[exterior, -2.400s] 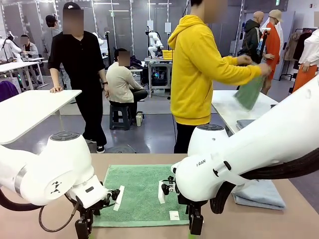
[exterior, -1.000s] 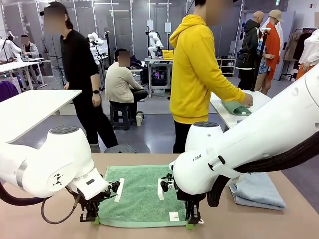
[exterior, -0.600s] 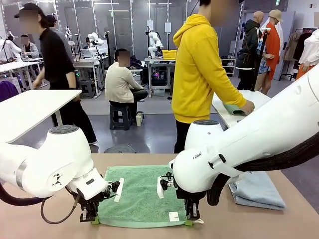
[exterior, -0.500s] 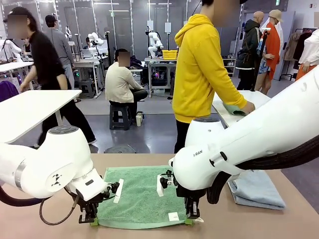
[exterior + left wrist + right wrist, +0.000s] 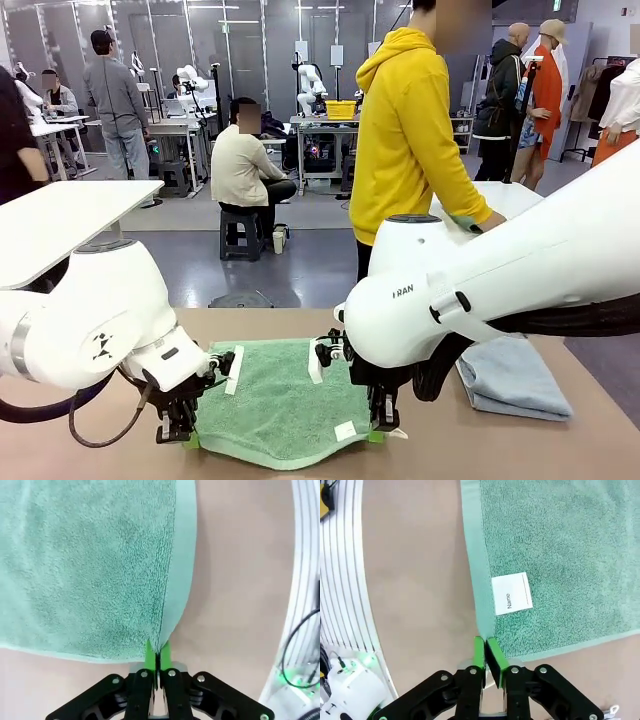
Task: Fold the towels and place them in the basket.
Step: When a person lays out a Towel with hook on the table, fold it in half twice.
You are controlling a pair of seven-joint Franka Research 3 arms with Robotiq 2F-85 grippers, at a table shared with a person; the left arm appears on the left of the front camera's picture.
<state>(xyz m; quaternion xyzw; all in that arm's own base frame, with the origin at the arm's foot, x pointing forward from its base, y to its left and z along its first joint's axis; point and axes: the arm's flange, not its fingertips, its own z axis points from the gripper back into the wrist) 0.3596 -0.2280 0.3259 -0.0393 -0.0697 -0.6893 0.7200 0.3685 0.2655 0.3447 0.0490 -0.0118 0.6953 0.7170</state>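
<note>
Item: green towel (image 5: 285, 410), lying on worktop (image 5: 580, 450), near corners pinched in my left claw (image 5: 178, 432) and right claw (image 5: 384, 428), both clamped tight. Risk, I judge: thin corner grips slip; uneven lift skews fold.

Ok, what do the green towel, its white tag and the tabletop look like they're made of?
The green towel: soft terry, probably cotton; fuzzy looped pile with a flat woven hem along the edge. The white tag: thin smooth label printed "Name", fabric or paper, can't tell which. The tabletop: smooth matte tan surface, likely laminate; no visible grain.
</note>
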